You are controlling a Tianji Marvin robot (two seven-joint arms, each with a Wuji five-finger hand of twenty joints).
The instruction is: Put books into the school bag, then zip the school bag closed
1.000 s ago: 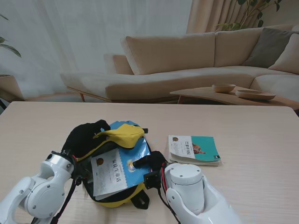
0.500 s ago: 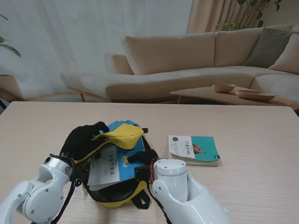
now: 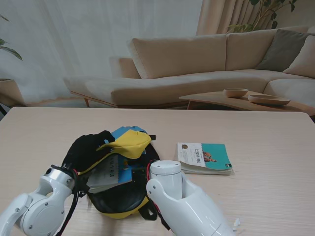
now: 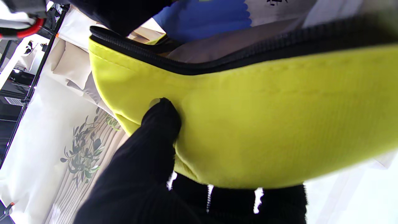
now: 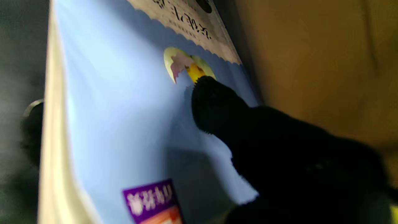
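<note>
Here your blue book (image 3: 114, 169) sits partway inside the school bag (image 3: 118, 204), its far edge tucked under the raised yellow flap (image 3: 127, 142) and its near edge showing in the open mouth. Its long axis runs roughly from left to right, its right end a little farther out, the same way the bag opens, so I judge the coming push should go across that line, deeper under the flap.

Your right hand (image 5: 279, 158) is on it: in the right wrist view a gloved finger (image 5: 214, 102) rests flat on the blue cover beside the small round picture, with the bag's lining close on one side. You also see the tip of another finger past the book's opposite edge, so the book seems to be held between them. In the stand's view the right forearm covers the hand.

Your left hand (image 3: 86, 147) pinches the flap, thumb (image 4: 158, 124) on the yellow cloth and fingers behind it, lifting the zip edge (image 4: 217, 62) clear of the book.

The second book (image 3: 205, 157), the teal one, lies flat on the table (image 3: 266, 132) just right of the bag, touching nothing. Your right arm is nearer to it.
</note>
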